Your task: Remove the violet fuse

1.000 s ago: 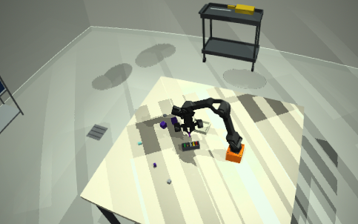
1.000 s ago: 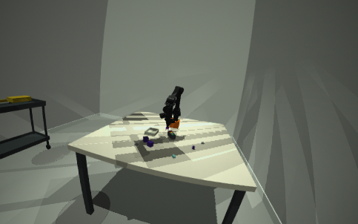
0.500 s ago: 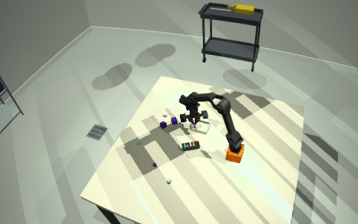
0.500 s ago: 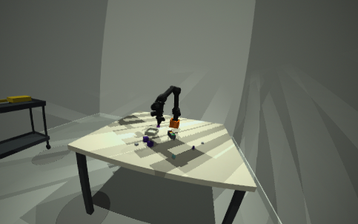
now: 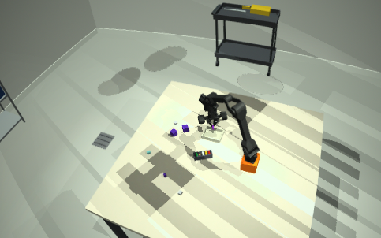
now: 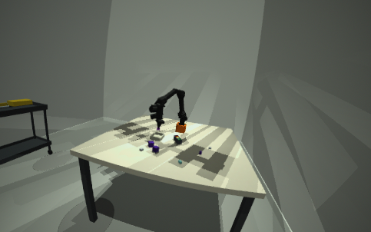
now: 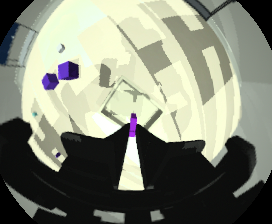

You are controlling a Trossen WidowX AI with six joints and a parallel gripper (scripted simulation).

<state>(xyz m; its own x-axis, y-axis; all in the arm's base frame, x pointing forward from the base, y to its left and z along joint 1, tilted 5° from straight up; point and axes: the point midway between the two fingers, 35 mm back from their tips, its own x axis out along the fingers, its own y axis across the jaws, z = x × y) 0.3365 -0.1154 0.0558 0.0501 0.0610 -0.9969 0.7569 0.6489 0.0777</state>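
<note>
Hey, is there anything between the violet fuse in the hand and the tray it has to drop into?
Nothing visible. The hand is shut on the violet fuse and hangs over the tray, with only open air below it. The fuse block and two purple cubes sit off to the sides.
</note>
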